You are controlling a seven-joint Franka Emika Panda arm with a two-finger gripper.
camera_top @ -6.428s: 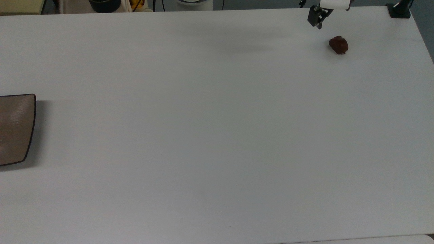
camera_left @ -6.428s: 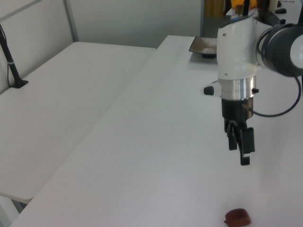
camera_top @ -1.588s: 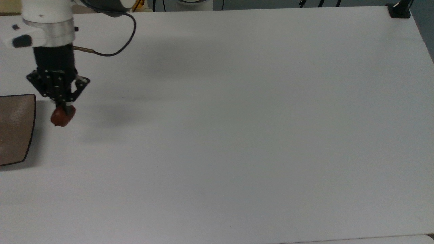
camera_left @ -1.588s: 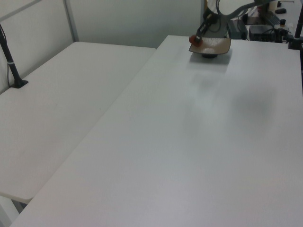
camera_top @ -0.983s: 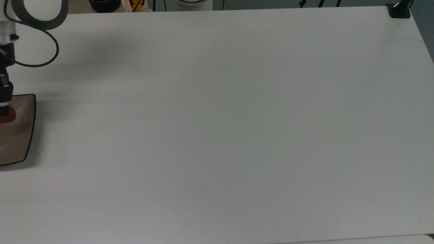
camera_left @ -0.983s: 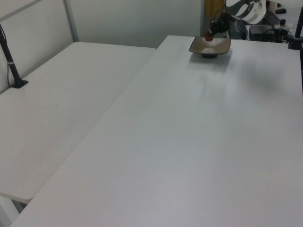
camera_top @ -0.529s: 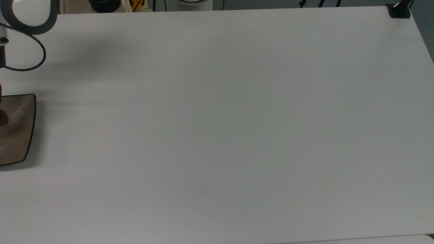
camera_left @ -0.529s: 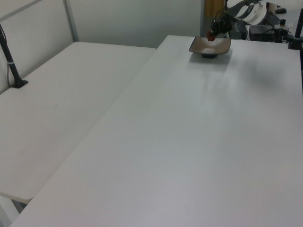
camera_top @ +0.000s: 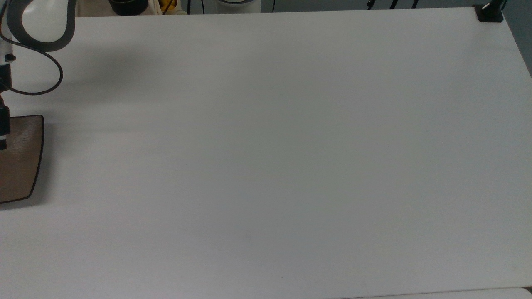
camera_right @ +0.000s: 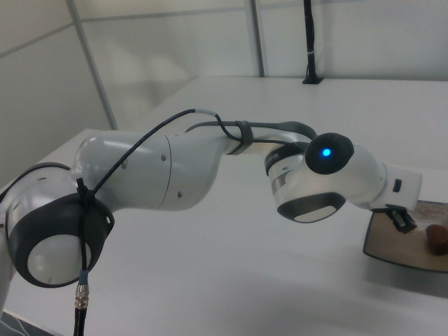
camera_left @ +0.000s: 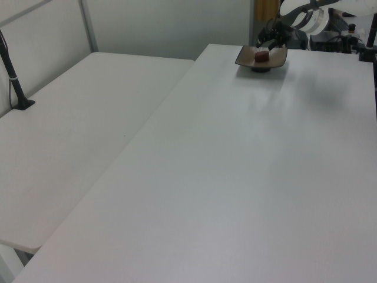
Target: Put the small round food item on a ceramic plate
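Small round food item (camera_left: 261, 55) now sits on the ceramic plate (camera_left: 277, 58), near the middle in the left view; also seen on it in the right view (camera_right: 437, 236). 0.5 s ago it hung clamped in the pincer above the plate, so it's been dropped. Gripper (camera_left: 271, 39) is just above and behind it, holding nothing; how far the fingers are spread, can't tell. Plate sits at the white table's (camera_top: 266, 158) edge on the top view's left.

One ceramic plate (camera_left: 272, 58), one small round food item (camera_left: 261, 56), two tables (camera_top: 266, 158).
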